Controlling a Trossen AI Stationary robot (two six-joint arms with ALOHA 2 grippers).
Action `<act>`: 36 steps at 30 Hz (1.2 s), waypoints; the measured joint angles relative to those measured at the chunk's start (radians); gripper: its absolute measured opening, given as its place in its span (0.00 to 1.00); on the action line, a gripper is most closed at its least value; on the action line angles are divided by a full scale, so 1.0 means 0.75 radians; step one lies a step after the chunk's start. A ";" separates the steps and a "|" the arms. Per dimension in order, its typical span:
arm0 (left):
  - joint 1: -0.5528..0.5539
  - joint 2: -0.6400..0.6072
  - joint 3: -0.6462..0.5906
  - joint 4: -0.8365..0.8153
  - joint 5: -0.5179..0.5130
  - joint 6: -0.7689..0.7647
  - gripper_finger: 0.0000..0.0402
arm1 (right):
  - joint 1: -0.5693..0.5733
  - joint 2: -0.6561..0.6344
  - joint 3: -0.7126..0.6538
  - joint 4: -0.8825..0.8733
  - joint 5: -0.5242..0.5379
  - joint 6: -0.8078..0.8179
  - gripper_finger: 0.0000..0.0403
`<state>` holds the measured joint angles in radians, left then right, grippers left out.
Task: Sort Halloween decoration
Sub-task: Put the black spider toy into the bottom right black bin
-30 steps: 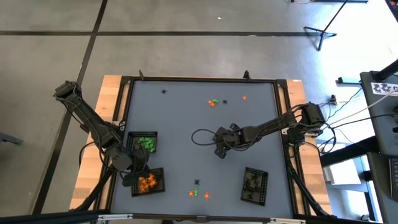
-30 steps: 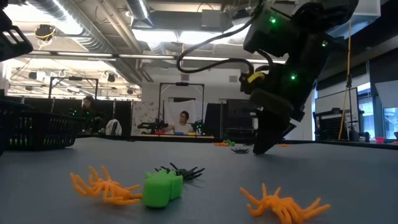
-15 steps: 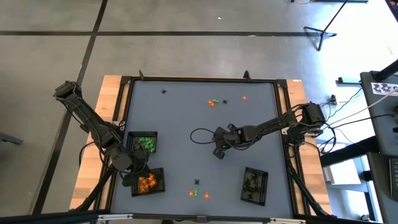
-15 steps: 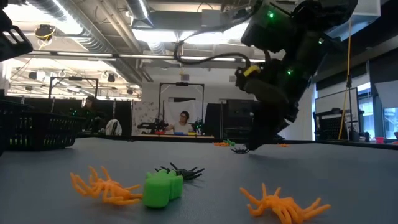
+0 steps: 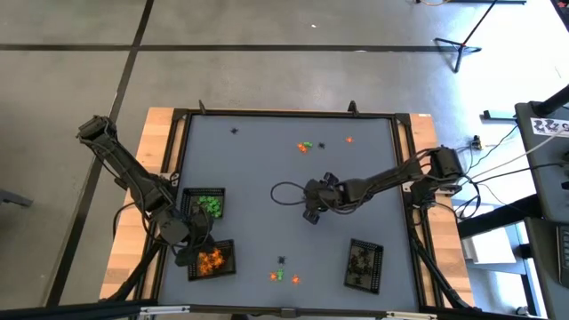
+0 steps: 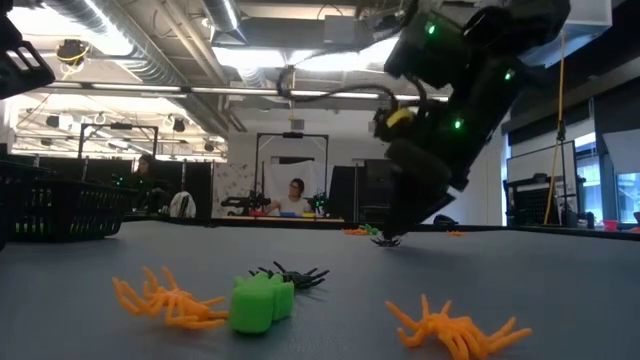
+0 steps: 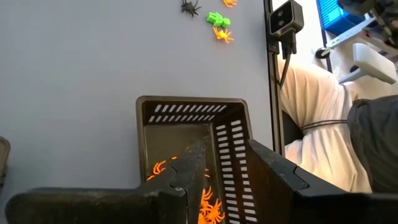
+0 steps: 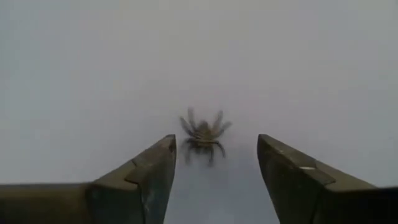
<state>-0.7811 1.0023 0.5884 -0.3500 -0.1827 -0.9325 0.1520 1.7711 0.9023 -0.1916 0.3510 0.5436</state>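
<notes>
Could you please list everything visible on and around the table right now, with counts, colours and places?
Black mesh trays: three; green-filled and orange-filled at table's left, black-filled near right.
Small black plastic spider: one, mid-table, between the right gripper's fingers, untouched.
Loose orange, green, black trinkets: cluster at near edge; cluster at far side; single black one far left.
Grey table: one.
Person: seated in the room behind.
Left gripper: over orange tray.
Right gripper: open, mid-table.
</notes>
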 joint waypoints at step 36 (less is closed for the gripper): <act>0.000 0.000 0.000 0.004 -0.024 -0.001 0.27 | 0.282 -0.419 0.095 -0.460 -0.274 0.070 0.00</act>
<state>-0.7811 1.0023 0.5884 -0.3467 -0.2008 -0.9329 0.3638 1.4568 0.9737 -0.5365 0.1451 0.5961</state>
